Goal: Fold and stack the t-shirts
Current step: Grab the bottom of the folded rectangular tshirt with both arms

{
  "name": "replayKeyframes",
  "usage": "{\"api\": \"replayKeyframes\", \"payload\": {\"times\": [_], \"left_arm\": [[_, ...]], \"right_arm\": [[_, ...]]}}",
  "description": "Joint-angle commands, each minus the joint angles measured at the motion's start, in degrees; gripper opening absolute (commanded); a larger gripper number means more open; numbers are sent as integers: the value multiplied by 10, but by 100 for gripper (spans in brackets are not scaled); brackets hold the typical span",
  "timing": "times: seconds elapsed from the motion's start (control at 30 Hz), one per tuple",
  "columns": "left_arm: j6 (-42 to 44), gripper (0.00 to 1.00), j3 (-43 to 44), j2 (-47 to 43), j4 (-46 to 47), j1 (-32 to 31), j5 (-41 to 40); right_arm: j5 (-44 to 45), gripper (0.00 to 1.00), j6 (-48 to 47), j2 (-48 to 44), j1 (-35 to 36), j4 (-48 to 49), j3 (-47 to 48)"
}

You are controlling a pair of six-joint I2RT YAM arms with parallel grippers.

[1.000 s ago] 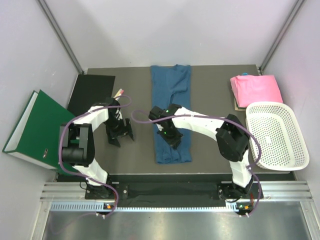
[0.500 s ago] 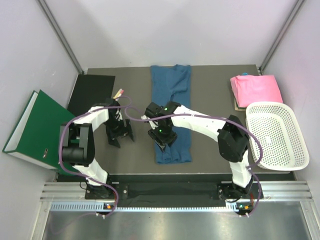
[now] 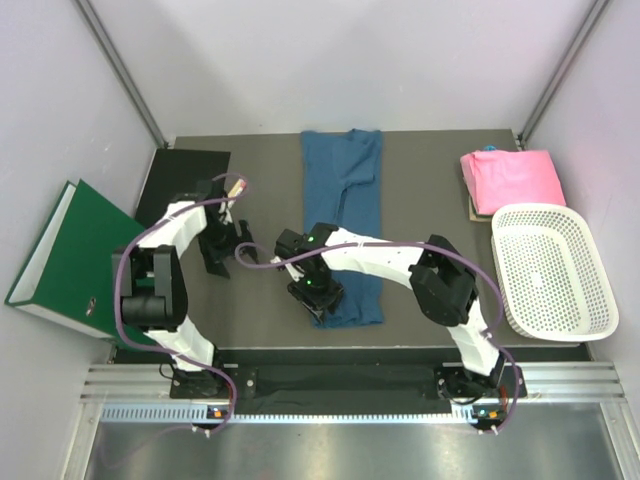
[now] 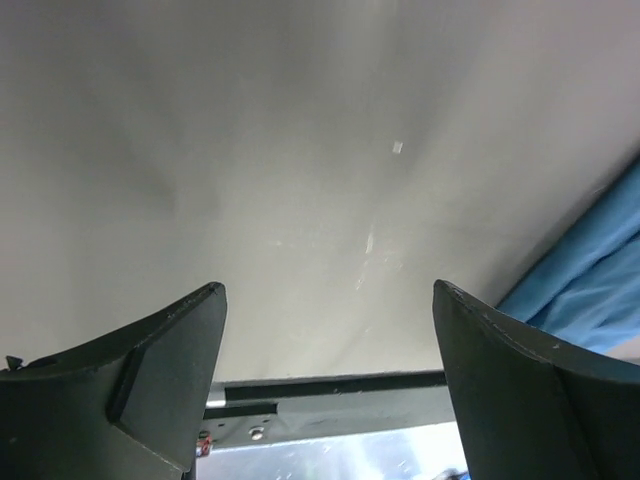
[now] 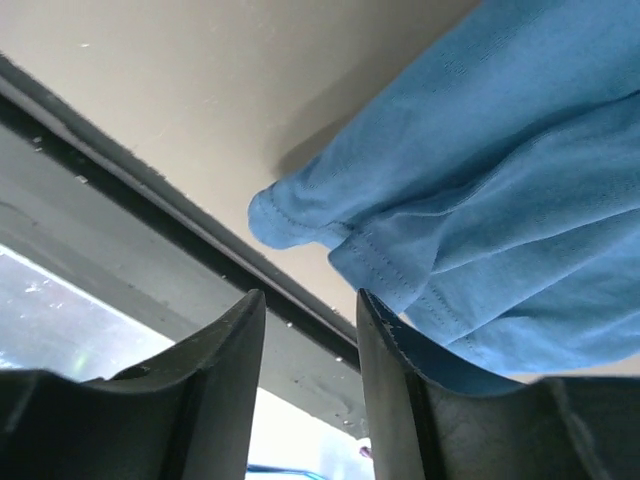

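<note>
The teal-blue t-shirt (image 3: 343,200) lies folded lengthwise in a long strip down the middle of the table. The pink t-shirt (image 3: 512,178) rests folded at the back right. My right gripper (image 3: 316,294) hovers at the strip's near left corner. In the right wrist view it (image 5: 310,297) is open with nothing between the fingers, and the blue hem (image 5: 400,265) lies just beyond the right finger. My left gripper (image 3: 214,256) is over bare table left of the shirt. It (image 4: 330,290) stands wide open and empty, with a blue edge (image 4: 590,290) showing at far right.
A white mesh basket (image 3: 590,300) stands at the right edge, in front of the pink shirt. A green binder (image 3: 70,255) leans off the table's left side, beside a black mat (image 3: 180,185). The table's front edge and metal rail (image 5: 150,170) lie just under the right gripper.
The right gripper has opened and slid off the shirt's middle toward its near left corner. The left gripper has drawn back to the left, away from the shirt.
</note>
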Motion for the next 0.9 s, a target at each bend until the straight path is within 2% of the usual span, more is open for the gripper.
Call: {"api": "replayKeyframes", "payload": {"times": [0.0, 0.37, 0.47, 0.5, 0.53, 0.7, 0.87], "left_arm": [[13, 88, 53, -16, -26, 37, 19], [30, 88, 23, -17, -24, 45, 29], [32, 88, 18, -16, -23, 45, 30], [31, 88, 16, -16, -23, 45, 29], [32, 88, 15, -17, -23, 45, 29], [31, 88, 11, -15, -20, 45, 30], [31, 88, 4, -8, -13, 45, 37]], "right_arm": [[37, 41, 4, 1, 9, 11, -9], [73, 39, -2, 29, 9, 40, -29], [85, 30, -3, 37, 10, 39, -23], [88, 21, -2, 36, 10, 41, -24], [94, 17, -2, 35, 10, 40, -23], [125, 6, 13, 4, 10, 35, -23], [131, 1, 45, -60, 7, 36, -40]]}}
